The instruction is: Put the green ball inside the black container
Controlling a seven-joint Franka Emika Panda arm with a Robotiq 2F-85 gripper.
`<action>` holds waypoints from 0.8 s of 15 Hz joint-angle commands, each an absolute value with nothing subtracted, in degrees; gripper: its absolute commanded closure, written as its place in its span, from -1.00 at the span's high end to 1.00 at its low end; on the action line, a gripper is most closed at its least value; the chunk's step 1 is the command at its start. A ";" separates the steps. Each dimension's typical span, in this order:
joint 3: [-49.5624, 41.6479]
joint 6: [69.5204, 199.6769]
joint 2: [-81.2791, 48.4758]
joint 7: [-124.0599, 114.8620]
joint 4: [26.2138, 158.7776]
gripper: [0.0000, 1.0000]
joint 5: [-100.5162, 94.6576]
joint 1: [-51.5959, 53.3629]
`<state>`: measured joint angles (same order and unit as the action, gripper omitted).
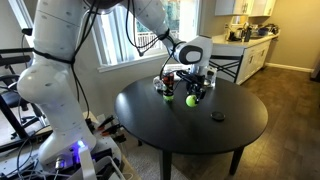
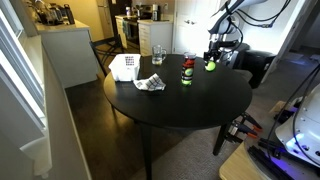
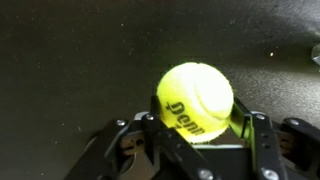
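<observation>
The green ball (image 3: 195, 98) is a lime-green tennis ball with dark lettering, and it sits between my two fingers in the wrist view. My gripper (image 3: 197, 120) is shut on it, one pad on each side. In both exterior views the ball (image 1: 191, 99) (image 2: 210, 66) hangs at the gripper (image 1: 197, 90) (image 2: 213, 58), low over the far part of the round black table (image 1: 230, 135). I can make out the black container in both exterior views.
A dark can with red (image 2: 186, 72) stands next to the gripper, and it also shows in an exterior view (image 1: 165, 86). A clear glass (image 2: 157, 54), a white box (image 2: 124, 67) and a crumpled cloth (image 2: 150, 83) lie further along. A flat black disc (image 1: 218, 117) lies on the table.
</observation>
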<state>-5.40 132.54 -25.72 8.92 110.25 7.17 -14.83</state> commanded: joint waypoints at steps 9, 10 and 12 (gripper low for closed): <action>-2.52 146.10 -11.20 21.16 122.67 -0.18 10.48 -13.03; -1.67 147.55 -10.31 22.57 123.40 -0.18 10.82 -12.54; -0.15 150.25 -8.74 24.45 124.95 -0.18 11.25 -11.37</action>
<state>-1.87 146.07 -13.19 19.86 120.29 9.71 -12.55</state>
